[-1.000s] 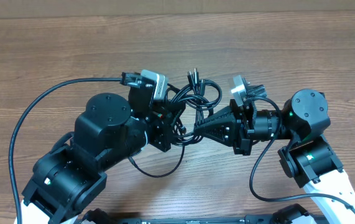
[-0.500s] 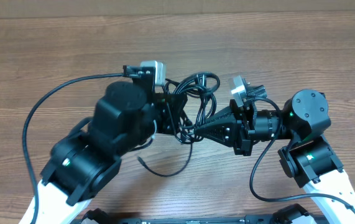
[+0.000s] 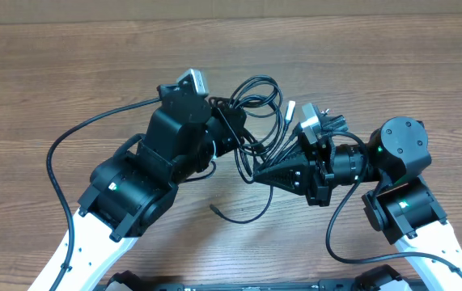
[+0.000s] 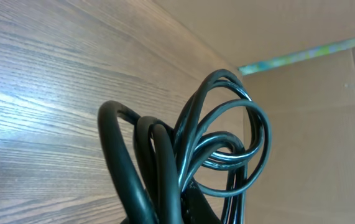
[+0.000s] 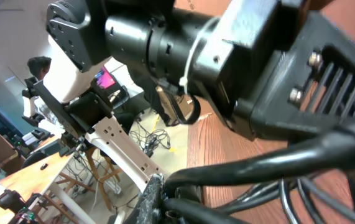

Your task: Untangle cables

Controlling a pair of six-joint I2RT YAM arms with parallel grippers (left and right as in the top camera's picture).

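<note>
The cables (image 3: 260,103) are a tangle of thin black loops hanging in the air between my two grippers. My left gripper (image 3: 234,137) is shut on the left side of the bundle. My right gripper (image 3: 253,171) is shut on strands at its lower edge. One plug end (image 3: 289,110) sticks out on the right, and a loose tail (image 3: 239,217) hangs in the air. In the left wrist view the cable loops (image 4: 224,143) rise straight out of the left gripper (image 4: 189,213). In the right wrist view thick strands (image 5: 270,163) cross the right gripper (image 5: 183,190).
The wooden table (image 3: 69,73) runs under both arms. A thick black arm wire (image 3: 61,141) curves out to the left of the left arm, and another (image 3: 336,234) loops below the right arm. A cardboard wall (image 4: 301,112) stands at the table's far edge.
My left arm has swung toward the table's far edge, shifting the bundle and opening its loops. The loose tail in the air has moved right. The right gripper has tilted slightly and kept its grip.
</note>
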